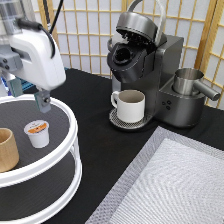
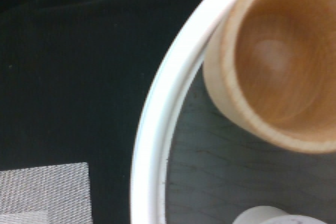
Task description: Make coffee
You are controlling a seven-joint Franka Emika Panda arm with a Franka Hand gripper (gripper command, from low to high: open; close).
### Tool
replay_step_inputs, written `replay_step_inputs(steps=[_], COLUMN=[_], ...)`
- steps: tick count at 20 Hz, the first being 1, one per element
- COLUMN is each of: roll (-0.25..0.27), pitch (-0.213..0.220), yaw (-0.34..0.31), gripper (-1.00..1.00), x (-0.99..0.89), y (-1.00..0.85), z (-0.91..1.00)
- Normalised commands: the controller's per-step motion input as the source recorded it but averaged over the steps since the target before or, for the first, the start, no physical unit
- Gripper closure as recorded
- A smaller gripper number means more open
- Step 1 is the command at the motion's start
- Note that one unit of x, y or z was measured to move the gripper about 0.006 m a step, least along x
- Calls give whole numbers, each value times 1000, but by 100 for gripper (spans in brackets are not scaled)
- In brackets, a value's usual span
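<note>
The coffee pod [image 1: 37, 133], small and white with an orange-and-white lid, stands upright on the top tier of a white round two-tier tray [image 1: 70, 145]; its edge also shows in the wrist view [image 2: 271, 217]. My gripper [image 1: 24, 101] hangs just above the back of that tier, open and holding nothing, with one dark finger [image 1: 43, 102] slightly behind and above the pod. The coffee machine [image 1: 150, 65] stands at the exterior view's top centre with its lid raised. A white mug [image 1: 131, 105] sits on its drip plate.
A tan wooden cup [image 1: 7, 149] [image 2: 279, 70] stands on the tier beside the pod. A metal jug [image 1: 188, 82] sits on the machine's right side. A grey woven mat [image 1: 175, 185] covers the black table at lower right. A lattice screen stands behind.
</note>
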Motion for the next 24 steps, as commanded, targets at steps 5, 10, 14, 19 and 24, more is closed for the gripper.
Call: replay_step_inputs(steps=[5, 10, 14, 19, 24], roll=[-46, -22, -29, -22, -13], pitch=[0, 0, 0, 0, 0], yaw=[29, 55, 63, 70, 70], gripper=[-100, -100, -100, -100, -100], x=[331, -130, -176, -229, -416], y=[7, 5, 0, 1, 0], z=[-141, -309, -220, -171, -314])
